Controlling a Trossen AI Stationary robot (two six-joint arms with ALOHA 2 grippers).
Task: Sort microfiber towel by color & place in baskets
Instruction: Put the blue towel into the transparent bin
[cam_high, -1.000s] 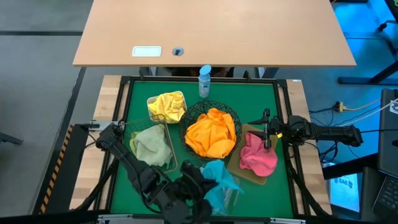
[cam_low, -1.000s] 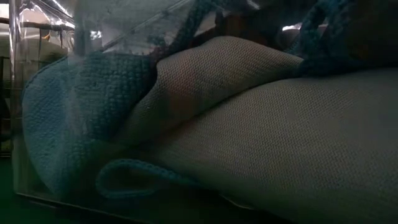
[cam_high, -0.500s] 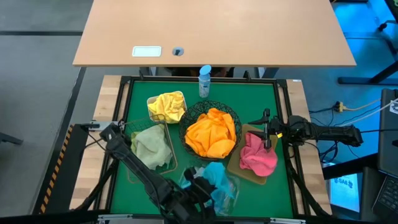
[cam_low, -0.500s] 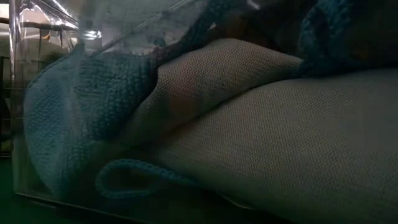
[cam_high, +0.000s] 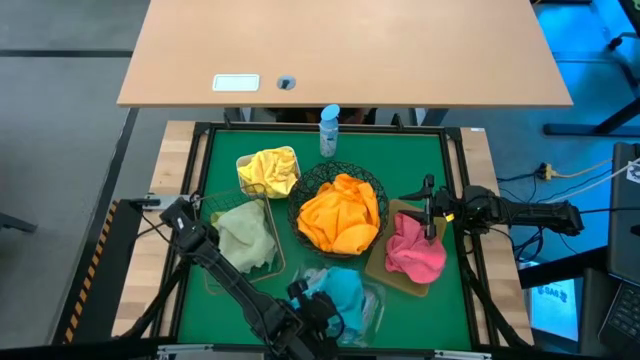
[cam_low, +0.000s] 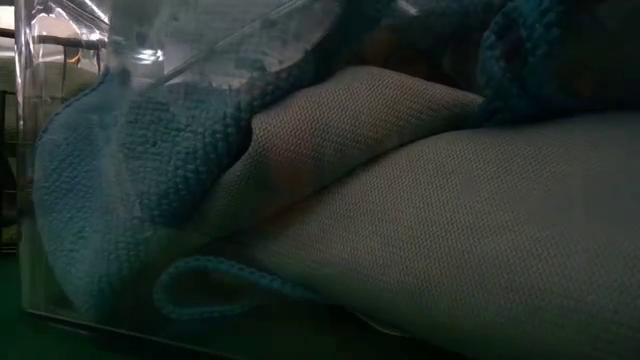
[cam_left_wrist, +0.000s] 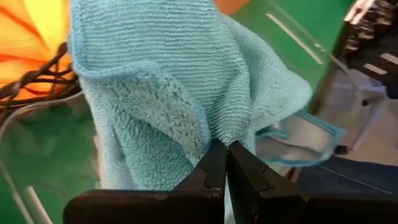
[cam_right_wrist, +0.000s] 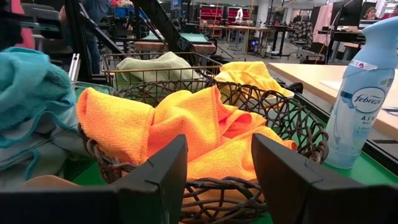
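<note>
The left gripper (cam_left_wrist: 225, 163) has its fingers pressed together on a fold of the blue towel (cam_high: 343, 293), which hangs bunched over the clear tray (cam_high: 372, 312) near the mat's (cam_high: 420, 160) front edge. In the low view that tray's wall fills the frame, blue cloth packed against it.

Just behind the tray stands the round wire bowl (cam_high: 368, 185) heaped with orange towels (cam_high: 340, 215). A strip of bare mat lies between the tray and the bowl.

To the tray's right, the tan tray (cam_high: 392, 276) holds pink towels (cam_high: 413, 250), its near corner close to the mat's right edge. On the left side, the wire basket (cam_high: 262, 262) carries pale green towels (cam_high: 243, 234), and the white tub (cam_high: 243, 163) behind it holds yellow ones (cam_high: 270, 169). A spray bottle (cam_high: 329, 131) stands at the back edge.

The right gripper (cam_right_wrist: 214, 171) waits over the right edge, fingers spread, holding nothing. Open mat remains in the back corners.
</note>
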